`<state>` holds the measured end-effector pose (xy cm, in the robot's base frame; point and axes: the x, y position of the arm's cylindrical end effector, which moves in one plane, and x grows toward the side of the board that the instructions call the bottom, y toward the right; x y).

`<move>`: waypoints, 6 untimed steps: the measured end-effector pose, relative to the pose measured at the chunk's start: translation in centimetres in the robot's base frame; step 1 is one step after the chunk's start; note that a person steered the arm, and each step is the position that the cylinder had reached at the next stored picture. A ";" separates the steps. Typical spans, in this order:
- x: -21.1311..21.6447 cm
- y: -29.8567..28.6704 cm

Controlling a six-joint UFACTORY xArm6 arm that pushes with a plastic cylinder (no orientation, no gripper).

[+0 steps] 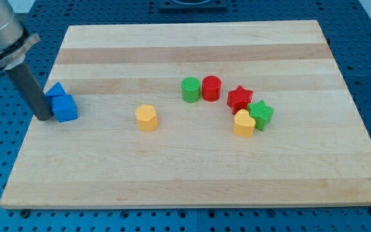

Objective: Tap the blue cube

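Camera view: wooden bench [192,174] with eight small blocks on it. My tip [44,118] is down on the bench near the left edge, touching or just beside the left face of the blue cube [65,108]. No tool on this rig, just a bare rod, so nothing to open or close. A second blue block [55,89], shape unclear, sits right behind the cube toward the top edge, touching it. Yellow block [146,118] stands alone left of centre, well apart from the cube. Right of centre is a loose cluster: green cylinder [190,89] touching red cylinder [211,87], red star [239,98] just beside them, then green star [261,114] and yellow heart [243,123] touching each other.
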<state>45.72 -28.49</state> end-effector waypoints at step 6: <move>3.4 3.4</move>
